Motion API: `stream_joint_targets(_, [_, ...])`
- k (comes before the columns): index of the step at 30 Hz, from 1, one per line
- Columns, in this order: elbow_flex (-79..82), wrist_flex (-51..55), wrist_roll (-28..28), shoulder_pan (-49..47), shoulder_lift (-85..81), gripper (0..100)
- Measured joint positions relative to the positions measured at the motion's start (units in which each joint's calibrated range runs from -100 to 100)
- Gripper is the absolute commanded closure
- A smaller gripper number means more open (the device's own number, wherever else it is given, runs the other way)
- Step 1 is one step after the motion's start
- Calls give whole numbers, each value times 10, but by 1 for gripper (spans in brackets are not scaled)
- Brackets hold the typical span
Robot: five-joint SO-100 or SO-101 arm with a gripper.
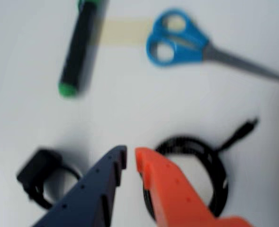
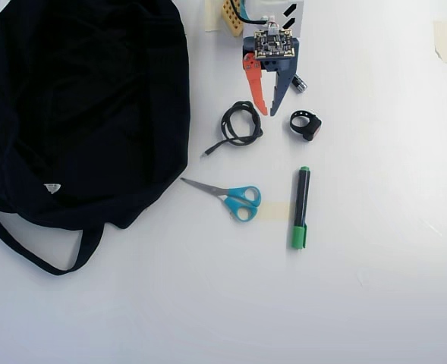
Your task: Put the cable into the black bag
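In the wrist view, the tool [image 1: 130, 158] comes up from the bottom edge. It has one dark blue finger [image 1: 89, 194] on the left and one orange finger [image 1: 177, 194] on the right. The tips are close together with only a thin gap, and nothing is between them, so the tool is nearly closed and empty. The black cable [image 1: 210, 161] lies in a coil on the white worktop [image 1: 130, 109], partly hidden behind the orange finger. Its plug end sticks out to the upper right. A small black ring thing [image 1: 40, 175] lies at the lower left, beside the blue finger. A black pen with green ends [image 1: 78, 47] lies at the top left. Blue scissors [image 1: 186, 40] lie at the top right. A strip of pale tape [image 1: 122, 30] is stuck on the worktop between the pen and the scissors. This view is blurry.

In the overhead view, the tool [image 2: 269, 110] points down from the top middle. The cable [image 2: 240, 125] lies just to the left of the orange finger [image 2: 254, 87], out on the worktop [image 2: 375, 288] and not in the bag. The big black bag [image 2: 79, 106] fills the upper left, near the cable but apart from it. The ring thing [image 2: 306, 124] is just to the right of the blue finger [image 2: 282, 85]. The scissors [image 2: 231, 196] and the pen [image 2: 301, 207] lie lower down, side by side with the tape [image 2: 278, 211] between them.
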Motion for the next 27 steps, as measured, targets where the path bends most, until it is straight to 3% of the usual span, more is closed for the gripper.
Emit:
stream_joint_targets(11, [-181,-15,0,0,138,98])
stream_joint_targets(27, [-363,-185,-24,3,329,98])
